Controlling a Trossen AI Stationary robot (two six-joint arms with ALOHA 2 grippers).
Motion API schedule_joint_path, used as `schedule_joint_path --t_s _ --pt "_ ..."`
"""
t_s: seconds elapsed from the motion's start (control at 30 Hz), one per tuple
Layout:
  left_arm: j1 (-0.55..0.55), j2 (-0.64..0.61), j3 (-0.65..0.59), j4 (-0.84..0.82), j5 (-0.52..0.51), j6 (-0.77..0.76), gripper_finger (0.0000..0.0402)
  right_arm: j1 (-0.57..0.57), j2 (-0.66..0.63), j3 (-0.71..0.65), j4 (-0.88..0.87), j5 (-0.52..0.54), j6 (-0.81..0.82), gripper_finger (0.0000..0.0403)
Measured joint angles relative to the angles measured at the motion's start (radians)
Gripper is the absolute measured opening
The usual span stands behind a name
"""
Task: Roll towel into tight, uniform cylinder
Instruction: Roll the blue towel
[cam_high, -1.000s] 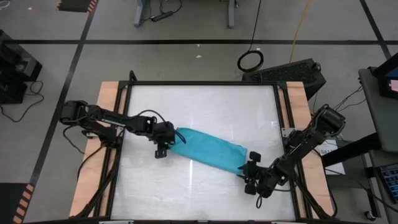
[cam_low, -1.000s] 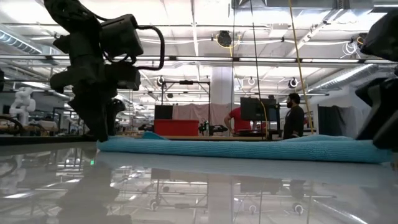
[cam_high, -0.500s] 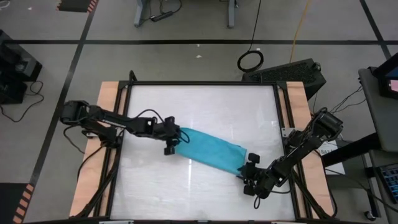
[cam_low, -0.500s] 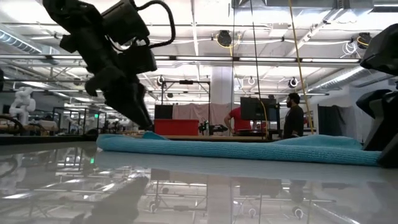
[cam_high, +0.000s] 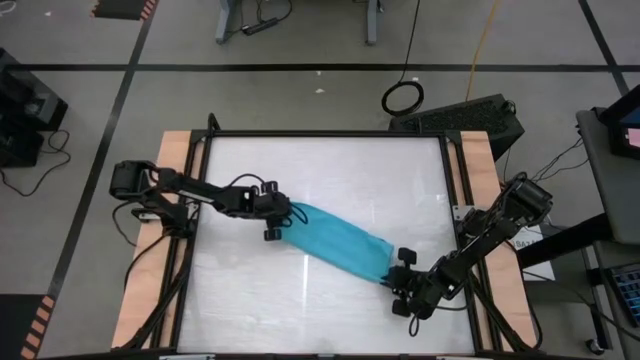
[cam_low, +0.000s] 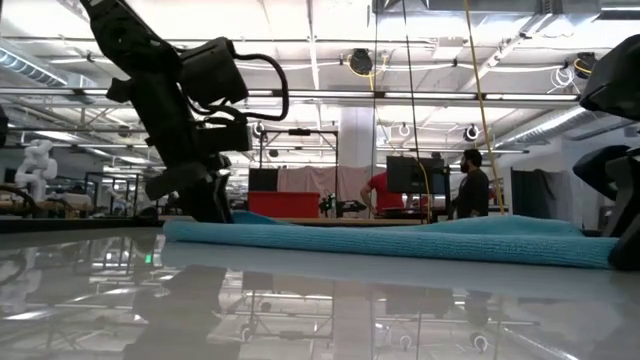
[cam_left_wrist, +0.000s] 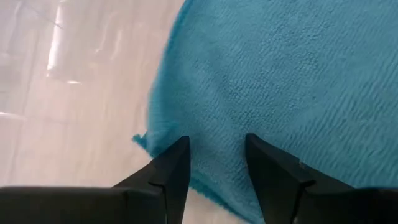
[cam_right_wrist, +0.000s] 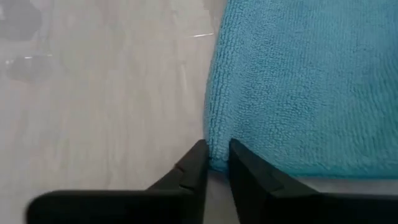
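The small turquoise terry towel (cam_high: 335, 244) lies as a long flat band across the middle of the white glossy counter (cam_high: 320, 165). It looks soft, light and limp, best pinched at its edges. The left tool (cam_left_wrist: 214, 163) stands half open over the towel's upper-left end; the right tool (cam_right_wrist: 216, 163) is nearly closed on the edge at its lower-right end.

Towel (cam_left_wrist: 280, 81) soft looped terry cloth, matt; tabletop (cam_high: 330, 170) smooth glossy white w/ wood side strips (cam_high: 170, 170).

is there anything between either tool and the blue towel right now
Nothing visible. The left tool sits over one end of the towel, and the right tool is pinching the edge at the other end.
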Motion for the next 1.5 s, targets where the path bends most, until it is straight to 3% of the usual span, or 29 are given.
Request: schedule_joint_path --t_s 0.17,0.3,0.5,0.67,0.9,1.13,1.3,1.5 --pt "0.001 -0.041 0.007 -0.052 -0.063 0.044 0.0161 -0.001 -0.006 -0.001 0.001 -0.029 -0.002 0.0011" --pt "0.001 -0.066 0.024 -0.058 -0.075 0.051 0.0161 -0.001 -0.014 -0.003 0.029 -0.025 -0.014 0.0011" --pt "-0.055 -0.068 0.074 0.047 -0.002 0.022 0.0161 -0.005 -0.061 -0.005 0.097 -0.044 -0.065 0.0074" --pt "-0.128 -0.042 0.106 0.157 0.049 0.019 0.0161 -0.011 -0.144 -0.005 0.085 0.0 -0.109 0.0127" --pt "-0.187 0.041 0.121 0.286 0.075 0.012 0.0161 -0.039 -0.235 -0.004 -0.02 0.105 -0.151 0.0143" --pt "-0.211 0.184 0.159 0.42 0.081 -0.037 0.0161 -0.123 -0.241 -0.004 -0.193 0.07 -0.117 0.0135" --pt "-0.222 0.282 0.237 0.393 0.088 -0.038 0.0161 -0.166 -0.241 -0.003 -0.209 0.008 -0.167 0.0132" --pt "-0.217 0.336 0.305 0.241 0.076 -0.029 0.0161 -0.184 -0.214 -0.004 -0.239 -0.062 -0.152 0.0132"
